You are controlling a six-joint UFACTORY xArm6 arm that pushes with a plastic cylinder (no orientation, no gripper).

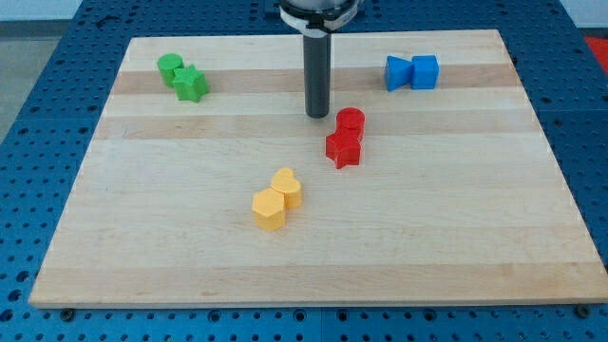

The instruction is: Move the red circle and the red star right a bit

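Note:
The red circle (pixel 351 122) stands a little right of the board's middle, with the red star (pixel 343 148) touching it just below. My tip (pixel 317 114) rests on the board just left of the red circle, slightly above it, with a small gap between them. The dark rod rises from there to the view's top edge.
A yellow heart (pixel 287 187) and a yellow hexagon (pixel 269 209) sit together below the middle. A green circle (pixel 171 67) and a green star (pixel 190 84) are at the top left. Two blue blocks (pixel 411 72) are at the top right. The wooden board (pixel 475 237) lies on a blue perforated table.

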